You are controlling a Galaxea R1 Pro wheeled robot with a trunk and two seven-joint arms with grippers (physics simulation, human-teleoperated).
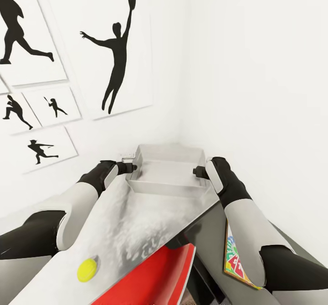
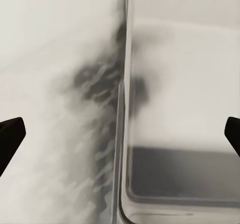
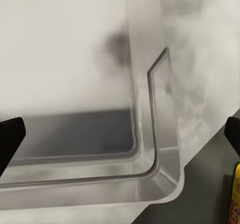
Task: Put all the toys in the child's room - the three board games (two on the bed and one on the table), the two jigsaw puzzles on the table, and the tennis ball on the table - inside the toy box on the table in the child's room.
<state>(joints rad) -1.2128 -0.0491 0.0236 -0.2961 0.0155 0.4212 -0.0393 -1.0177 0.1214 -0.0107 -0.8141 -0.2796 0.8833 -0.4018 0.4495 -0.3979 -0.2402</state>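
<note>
Toy box [image 1: 166,170] between 2 spread-fingered, empty grippers, left gripper [image 1: 132,167] and right gripper [image 1: 197,171] at its sides.

Grey toy box [image 1: 166,168]: open, upright, table's far corner | yellow tennis ball [image 1: 87,269]: near table edge | red chair: beside table.

1. We see a corner of the pale, translucent toy box [image 3: 150,149], its rounded rim and inner wall close to the camera.
2. It rests on the mottled grey table [image 3: 200,58].
3. Our two dark fingers [image 3: 11,134] sit wide apart at opposite edges.
4. A colourful edge [image 3: 236,196] shows beyond the table.
</note>
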